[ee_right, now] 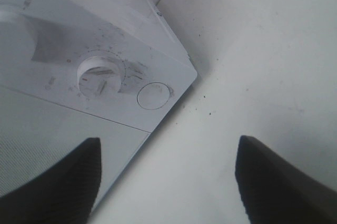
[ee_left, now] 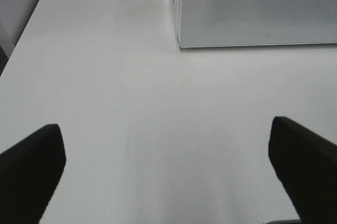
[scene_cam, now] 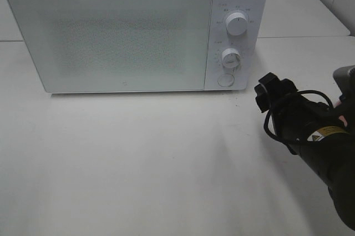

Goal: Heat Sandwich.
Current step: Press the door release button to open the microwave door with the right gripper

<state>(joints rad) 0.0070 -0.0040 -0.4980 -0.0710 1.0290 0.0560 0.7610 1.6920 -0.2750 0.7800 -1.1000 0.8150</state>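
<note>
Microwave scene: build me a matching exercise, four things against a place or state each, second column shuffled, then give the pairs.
Column one:
1. microwave door
2. round button
3. right gripper
4. left gripper

Column two:
A. just under the lower knob
B. open, facing the control panel
C. shut
D. open, facing the door's left edge

Pairs: 1-C, 2-A, 3-B, 4-D

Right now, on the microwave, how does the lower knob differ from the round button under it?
The lower knob stands out from the control panel; the round button lies flat. The lower knob has scale marks round it; the round button has only a thin outline. Both are round, white and on the front of the microwave.
</note>
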